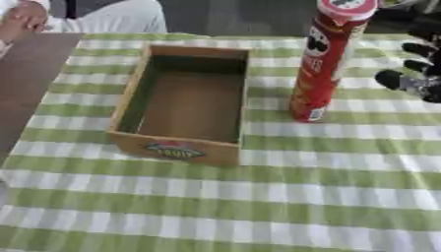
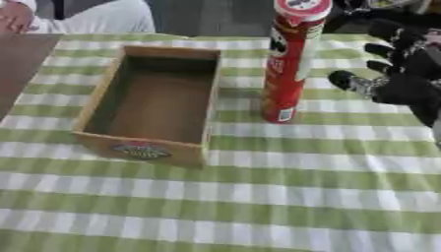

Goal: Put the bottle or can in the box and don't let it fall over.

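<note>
A tall red crisp can [image 1: 326,59] with a white-rimmed lid stands upright on the green-and-white checked tablecloth, just right of the box. The wooden box [image 1: 185,101] is open-topped and holds nothing; a fruit label shows on its near wall. My right hand [image 2: 398,69], black with silver joints, hovers to the right of the can with fingers spread and pointing toward it, a gap between them and the can. It holds nothing. My left hand shows in neither view.
The checked tablecloth [image 1: 258,206] covers the table's near and right parts. A bare brown strip of table [image 1: 30,78] runs along the left. A person in white sits at the far edge.
</note>
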Controlling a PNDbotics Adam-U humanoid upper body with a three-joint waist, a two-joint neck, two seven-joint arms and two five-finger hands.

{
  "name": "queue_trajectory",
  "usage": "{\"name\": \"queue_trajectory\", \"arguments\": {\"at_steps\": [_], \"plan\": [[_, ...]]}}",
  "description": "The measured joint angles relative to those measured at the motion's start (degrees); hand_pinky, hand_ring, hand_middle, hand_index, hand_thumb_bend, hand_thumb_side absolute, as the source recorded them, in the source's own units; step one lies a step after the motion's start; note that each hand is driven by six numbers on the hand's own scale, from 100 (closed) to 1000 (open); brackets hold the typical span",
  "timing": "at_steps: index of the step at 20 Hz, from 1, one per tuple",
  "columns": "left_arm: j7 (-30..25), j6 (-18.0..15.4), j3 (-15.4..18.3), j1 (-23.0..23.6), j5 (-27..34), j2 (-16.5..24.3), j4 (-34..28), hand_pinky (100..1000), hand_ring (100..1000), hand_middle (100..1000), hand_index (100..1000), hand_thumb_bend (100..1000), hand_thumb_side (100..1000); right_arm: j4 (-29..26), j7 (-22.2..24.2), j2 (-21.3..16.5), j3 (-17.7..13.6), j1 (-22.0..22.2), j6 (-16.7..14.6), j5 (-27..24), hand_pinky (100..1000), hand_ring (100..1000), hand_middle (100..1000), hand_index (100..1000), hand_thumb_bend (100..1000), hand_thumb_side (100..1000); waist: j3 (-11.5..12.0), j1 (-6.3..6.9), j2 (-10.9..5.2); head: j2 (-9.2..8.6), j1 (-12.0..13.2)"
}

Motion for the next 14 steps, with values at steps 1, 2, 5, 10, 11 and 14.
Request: {"name": "queue_trajectory", "arguments": {"at_steps": [1, 2, 5, 10, 11, 14], "plan": [[-0.1, 0.0, 0.0, 0.0, 0.0, 0.0, 0.0, 671, 706, 649, 716, 302, 599, 0.5, 0.3, 0.2, 0.2, -0.6, 0.1, 0.1, 978, 1000, 1000, 976, 622, 100, 0.1, 0.00, 0.00, 0.00, -0.1], [-0.1, 0.0, 0.0, 0.0, 0.0, 0.0, 0.0, 671, 706, 649, 716, 302, 599, 1.1, 0.6, 0.4, 0.4, -1.1, 0.1, 0.1, 978, 1000, 1000, 977, 622, 100, 0.1, 0.00, 0.00, -0.01, -0.2], [-0.2, 0.0, 0.0, 0.0, 0.0, 0.0, 0.0, 671, 706, 649, 716, 302, 599, 2.4, 1.5, 1.1, 1.0, -2.6, 0.4, 0.1, 980, 1000, 1000, 978, 623, 100, 0.4, 0.00, 0.00, -0.06, -0.3], [-0.3, 0.1, 0.0, -0.1, 0.1, 0.0, 0.0, 671, 706, 649, 716, 302, 599, 3.8, 3.0, 2.4, 1.9, -4.4, 0.6, 0.1, 983, 1000, 1000, 980, 626, 100, 0.6, -0.01, 0.00, -0.24, -0.6], [-0.3, 0.1, 0.0, -0.2, 0.1, 0.0, 0.0, 671, 706, 648, 716, 302, 599, 4.1, 3.3, 2.6, 2.1, -4.8, 0.7, 0.1, 985, 1000, 1000, 981, 627, 100, 0.7, -0.01, 0.00, -0.26, -0.7], [-0.3, 0.1, 0.0, -0.3, 0.1, 0.0, 0.0, 671, 705, 648, 716, 302, 599, 4.8, 4.2, 3.3, 2.4, -5.7, 0.8, 0.0, 987, 1000, 1000, 984, 630, 100, 0.8, -0.01, 0.00, -0.28, -0.8]]}}
